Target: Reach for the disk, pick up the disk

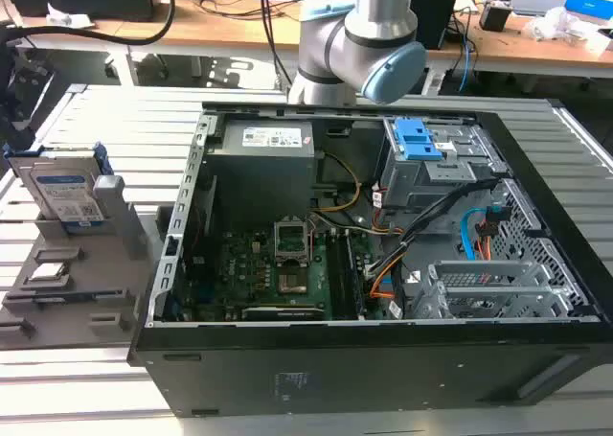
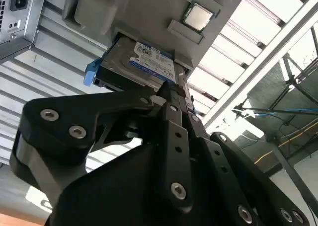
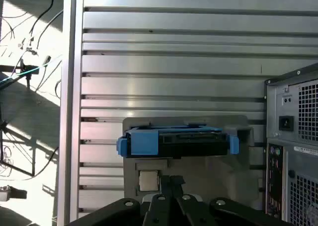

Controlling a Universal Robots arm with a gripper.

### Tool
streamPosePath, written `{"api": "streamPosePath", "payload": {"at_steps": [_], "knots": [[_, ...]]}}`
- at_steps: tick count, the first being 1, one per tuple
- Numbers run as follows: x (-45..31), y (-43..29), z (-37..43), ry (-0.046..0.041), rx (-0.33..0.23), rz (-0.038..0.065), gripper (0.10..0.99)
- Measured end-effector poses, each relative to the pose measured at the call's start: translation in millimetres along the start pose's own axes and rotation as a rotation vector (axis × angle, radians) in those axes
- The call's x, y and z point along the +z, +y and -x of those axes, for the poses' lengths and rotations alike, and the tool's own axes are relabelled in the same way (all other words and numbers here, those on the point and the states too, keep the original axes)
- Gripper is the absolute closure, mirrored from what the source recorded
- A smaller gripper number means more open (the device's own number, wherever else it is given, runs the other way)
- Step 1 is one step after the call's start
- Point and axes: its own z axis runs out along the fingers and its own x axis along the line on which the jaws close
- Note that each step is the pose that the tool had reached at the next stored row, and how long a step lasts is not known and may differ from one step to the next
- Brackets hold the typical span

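Observation:
The disk (image 1: 65, 189) is a silver drive with a white-and-blue label and a blue side bracket. It stands on edge in a grey holder (image 1: 96, 273) at the exterior view's left, beside the computer case. In the first wrist view the disk (image 3: 176, 141) shows edge-on with its blue bracket, and my gripper (image 3: 172, 180) hangs above it, apart from it. The second wrist view shows the disk's label (image 2: 149, 61) just beyond my gripper (image 2: 171, 89). The black fingers are shut together with nothing between them.
An open black computer case (image 1: 383, 369) lies on the slatted metal table (image 1: 77, 388), its rear panel (image 3: 293, 151) close beside the holder. A small square processor chip (image 2: 198, 16) sits in the holder near the disk. The arm's grey body (image 1: 369, 34) rises behind the case.

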Motion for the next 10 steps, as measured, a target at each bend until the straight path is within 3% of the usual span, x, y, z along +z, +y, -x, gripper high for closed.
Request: {"api": "streamPosePath", "payload": {"at_steps": [1, 2, 6, 10], "knots": [[0.0, 0.0, 0.0, 0.0012, -0.031, 0.000, 0.980], [0.0, 0.0, 0.0, 0.0036, -0.096, 0.000, 0.980], [0.0, 0.0, 0.0, 0.0065, -0.171, 0.000, 0.980], [0.0, 0.0, 0.0, 0.0113, -0.297, 0.000, 0.980]]}}
